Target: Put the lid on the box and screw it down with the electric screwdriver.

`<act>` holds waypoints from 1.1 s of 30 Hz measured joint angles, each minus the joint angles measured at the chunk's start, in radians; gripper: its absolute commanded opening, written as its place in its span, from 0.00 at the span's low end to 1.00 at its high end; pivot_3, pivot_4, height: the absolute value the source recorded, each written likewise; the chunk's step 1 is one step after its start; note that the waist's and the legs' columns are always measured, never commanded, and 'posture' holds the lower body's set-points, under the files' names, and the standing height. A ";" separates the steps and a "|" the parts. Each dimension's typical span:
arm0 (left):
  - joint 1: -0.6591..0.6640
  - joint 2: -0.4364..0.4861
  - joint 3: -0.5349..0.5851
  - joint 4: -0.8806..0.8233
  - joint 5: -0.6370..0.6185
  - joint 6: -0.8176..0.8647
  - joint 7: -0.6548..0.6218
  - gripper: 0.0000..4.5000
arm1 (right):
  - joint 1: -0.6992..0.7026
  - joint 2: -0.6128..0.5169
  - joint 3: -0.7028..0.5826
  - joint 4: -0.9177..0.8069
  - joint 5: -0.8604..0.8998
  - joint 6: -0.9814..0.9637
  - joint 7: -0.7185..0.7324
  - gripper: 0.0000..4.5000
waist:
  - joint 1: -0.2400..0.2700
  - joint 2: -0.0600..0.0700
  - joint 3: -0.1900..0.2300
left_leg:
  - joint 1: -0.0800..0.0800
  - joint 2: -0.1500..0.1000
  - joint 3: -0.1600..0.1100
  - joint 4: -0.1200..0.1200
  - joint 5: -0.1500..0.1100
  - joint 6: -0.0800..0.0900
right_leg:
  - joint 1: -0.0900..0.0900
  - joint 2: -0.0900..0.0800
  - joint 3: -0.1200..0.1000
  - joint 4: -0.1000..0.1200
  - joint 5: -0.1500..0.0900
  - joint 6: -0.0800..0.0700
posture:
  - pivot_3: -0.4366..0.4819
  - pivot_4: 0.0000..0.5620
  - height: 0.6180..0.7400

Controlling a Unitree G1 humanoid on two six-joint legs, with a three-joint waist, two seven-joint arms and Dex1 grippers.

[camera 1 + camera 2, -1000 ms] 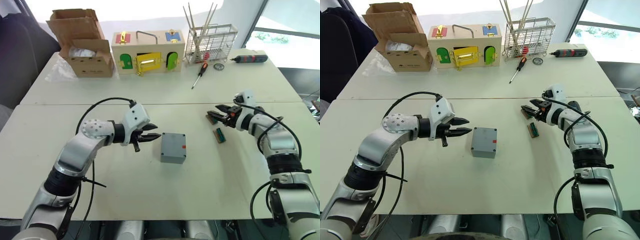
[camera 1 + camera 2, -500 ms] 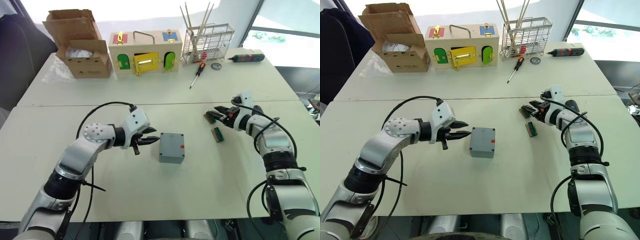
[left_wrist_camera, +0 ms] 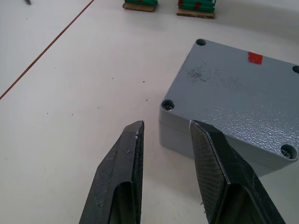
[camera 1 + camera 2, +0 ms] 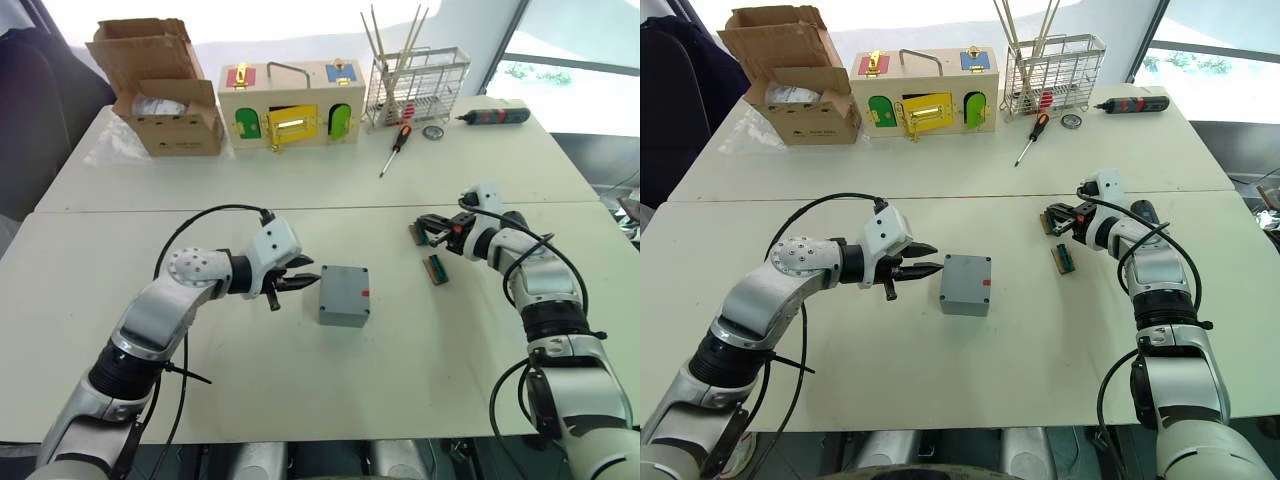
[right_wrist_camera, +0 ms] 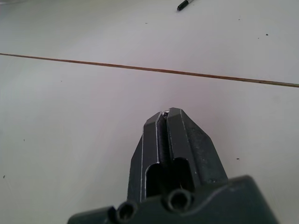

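**Grey box on the near table, left gripper at its side**

The box (image 4: pixel 345 295) sat near the middle of the near table (image 4: pixel 300 380), its flat grey top facing up with a small red mark toward its right edge. In the left wrist view the top carried recessed screw holes at the corners, and a seam ran just below the top face, so the lid (image 3: pixel 238 98) appeared to be seated on the box already; whether any screws were in the holes could not be told.

The left gripper (image 4: pixel 300 281) hovered just beside the box's left side, pointing at it. Its 2 black fingers (image 3: pixel 122 182) stood a narrow gap apart and held nothing, one tip close to a corner of the box without clearly touching it.

The right gripper (image 4: pixel 1060 215) was well apart from the box, at the right of the table, over 1 of 2 small green-and-brown blocks (image 4: pixel 1064 257). Its fingers (image 5: pixel 166 135) were pressed together; whether anything was pinched between them could not be told.

On the far table, the electric screwdriver (image 4: pixel 495 117) lay at the right end. Near it were a wire rack (image 4: pixel 418 88), an orange-handled hand screwdriver (image 4: pixel 395 148), a wooden box with coloured doors (image 4: pixel 292 102) and an open cardboard box (image 4: pixel 165 85).
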 measured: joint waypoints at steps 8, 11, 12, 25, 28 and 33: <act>0.002 0.000 0.000 0.000 -0.003 0.000 0.002 0.34 | -0.007 -0.009 -0.027 -0.111 0.018 0.057 -0.001 0.01 | 0.000 0.000 0.000 | 0.000 0.000 0.000 0.000 0.000 0.000 | 0.000 0.000 0.000 0.000 0.000 0.000 | 0.48 0.27 0.92; 0.000 0.001 0.004 -0.001 -0.015 0.003 -0.001 0.34 | -0.009 -0.028 -0.029 -0.191 0.037 0.082 0.022 0.01 | 0.001 0.000 0.000 | 0.000 0.000 0.000 0.000 0.000 0.000 | 0.000 0.000 0.000 0.000 0.000 0.000 | 0.48 0.27 0.92; -0.001 0.003 0.011 -0.004 -0.025 0.009 -0.006 0.34 | -0.007 -0.039 -0.030 -0.236 0.051 0.102 0.039 0.01 | 0.001 0.000 0.000 | 0.000 0.000 0.000 0.000 0.000 0.000 | 0.000 0.000 0.000 0.000 0.000 0.000 | 0.48 0.27 0.92; 0.094 0.204 0.068 -0.207 -0.177 0.069 -0.142 0.34 | 0.277 -0.118 0.010 -0.863 0.361 0.498 0.161 0.01 | 0.008 0.000 0.000 | 0.001 0.000 -0.001 0.001 -0.001 0.001 | 0.002 0.000 0.001 0.000 0.000 0.000 | 0.48 0.27 0.92; 0.088 0.197 0.064 -0.208 -0.184 0.071 -0.127 0.34 | 0.288 -0.106 0.018 -0.868 0.362 0.500 0.135 0.01 | 0.009 0.000 0.000 | 0.000 0.000 -0.001 0.000 -0.001 0.002 | 0.001 0.000 0.000 0.000 0.000 0.000 | 0.48 0.27 0.92; 0.075 0.180 0.059 -0.208 -0.189 0.076 -0.105 0.34 | 0.311 -0.083 0.049 -0.870 0.360 0.496 0.113 0.01 | 0.006 0.000 0.000 | 0.000 0.000 -0.001 0.001 -0.001 0.002 | 0.001 0.000 0.001 0.000 0.000 0.000 | 0.48 0.27 0.92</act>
